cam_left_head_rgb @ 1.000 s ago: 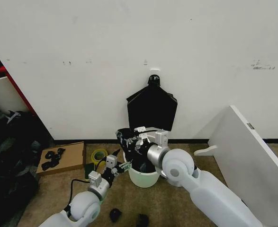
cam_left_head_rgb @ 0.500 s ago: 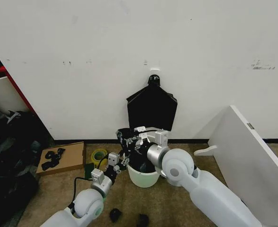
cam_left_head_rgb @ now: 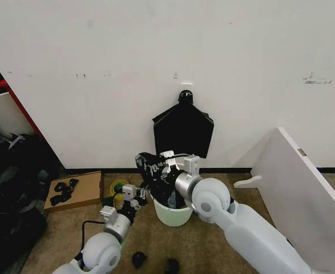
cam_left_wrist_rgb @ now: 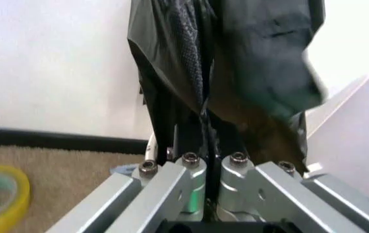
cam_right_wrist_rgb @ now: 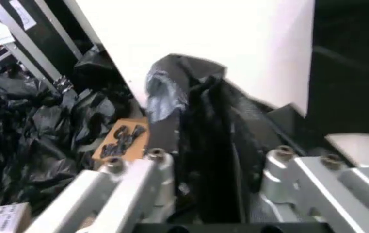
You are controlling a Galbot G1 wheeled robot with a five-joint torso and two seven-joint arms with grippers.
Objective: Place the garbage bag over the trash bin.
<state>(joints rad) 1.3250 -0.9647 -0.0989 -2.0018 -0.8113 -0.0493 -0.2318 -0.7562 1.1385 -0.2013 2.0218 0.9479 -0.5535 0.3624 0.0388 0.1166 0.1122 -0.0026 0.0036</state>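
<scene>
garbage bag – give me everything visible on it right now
The garbage bag is thin, glossy black plastic, crinkled and bunched. It hangs over the mouth of the white trash bin, not yet spread around the rim. The right gripper is opening among its upper folds; the left gripper is shut on a hanging pleat at the bin's left side.

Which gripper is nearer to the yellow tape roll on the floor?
Left. The left gripper is just beside the tape roll, shut on the garbage bag; the right gripper is at the bag above the bin.
</scene>
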